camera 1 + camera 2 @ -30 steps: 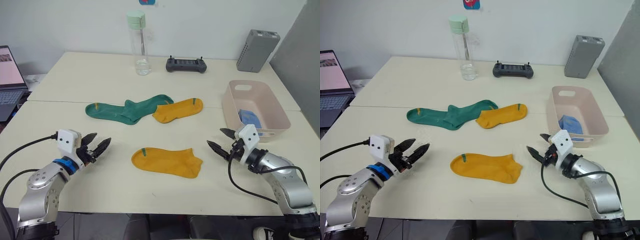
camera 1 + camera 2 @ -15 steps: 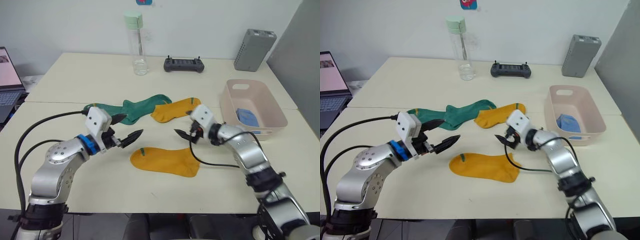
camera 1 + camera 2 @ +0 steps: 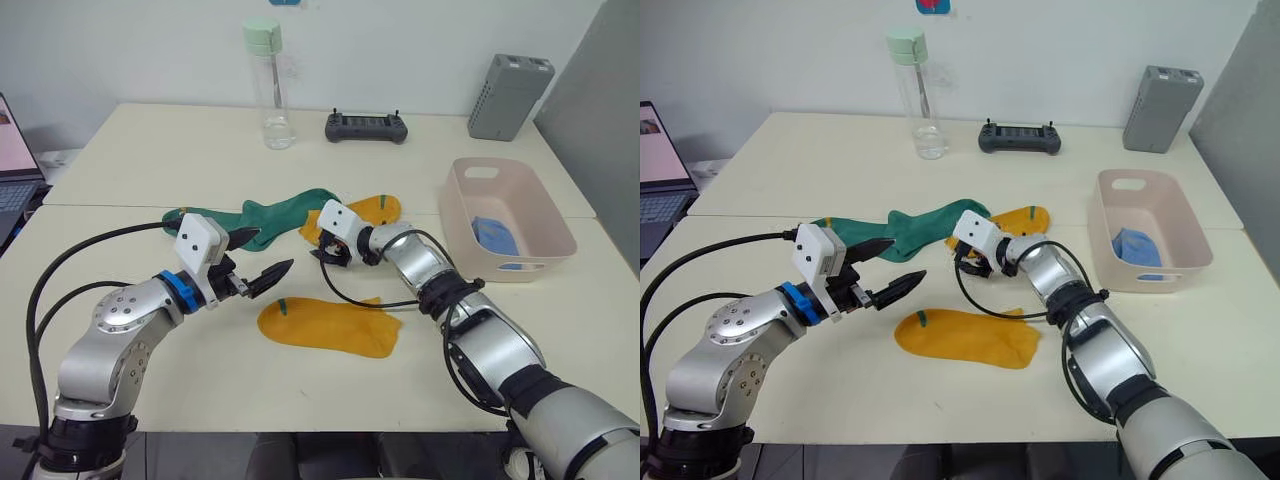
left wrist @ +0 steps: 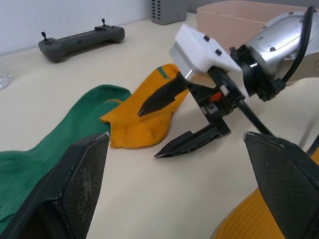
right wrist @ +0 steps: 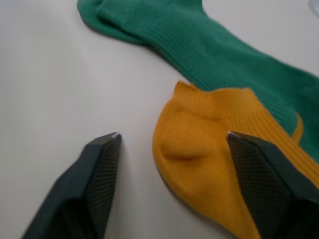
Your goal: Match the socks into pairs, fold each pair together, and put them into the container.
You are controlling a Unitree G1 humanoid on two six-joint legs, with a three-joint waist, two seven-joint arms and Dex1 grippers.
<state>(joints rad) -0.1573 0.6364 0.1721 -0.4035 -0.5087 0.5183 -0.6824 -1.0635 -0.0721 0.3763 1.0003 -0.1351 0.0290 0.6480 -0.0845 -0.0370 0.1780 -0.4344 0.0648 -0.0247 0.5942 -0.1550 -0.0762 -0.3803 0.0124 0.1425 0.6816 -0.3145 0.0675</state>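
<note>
Your right gripper (image 3: 322, 252) is spread wide, empty, tips low at the cuff end of the far yellow sock (image 3: 352, 217); one finger sits over the sock edge, the other on bare table (image 3: 150, 150). Risk: that cuff touches the green socks (image 3: 262, 218), so a deep bite could drag green fabric along and ruin the match. A shallow pinch may slip off the flat knit.

Your left gripper (image 3: 258, 267) is also open and empty, hovering near the toe end of the near yellow sock (image 3: 328, 325). The two grippers are close together; reaching both at once could clash fingers or cables.

The pink container (image 3: 508, 217), holding blue fabric (image 3: 495, 235), stands well apart to your right.
</note>
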